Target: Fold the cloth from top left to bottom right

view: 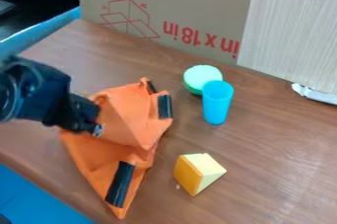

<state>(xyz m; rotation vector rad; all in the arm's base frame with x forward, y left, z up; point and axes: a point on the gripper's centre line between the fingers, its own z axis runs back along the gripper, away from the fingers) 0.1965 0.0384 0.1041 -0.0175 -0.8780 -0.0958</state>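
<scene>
**Black gripper (96, 129) at the left part of the partly folded orange fabric cloth (125, 117)**

The gripper meets the cloth's left part, holding the fabric; whether it is wide or narrow, I cannot tell. The cloth lies on the brown wood-grain table (263, 154), raised in folds, with black strips (119, 183) along its right side. Right of the cloth, near its lower half, sits a yellow wedge-shaped block (197, 172). Right of its upper half are a round green object (202, 77) and an upright blue plastic cup (217, 103).
</scene>
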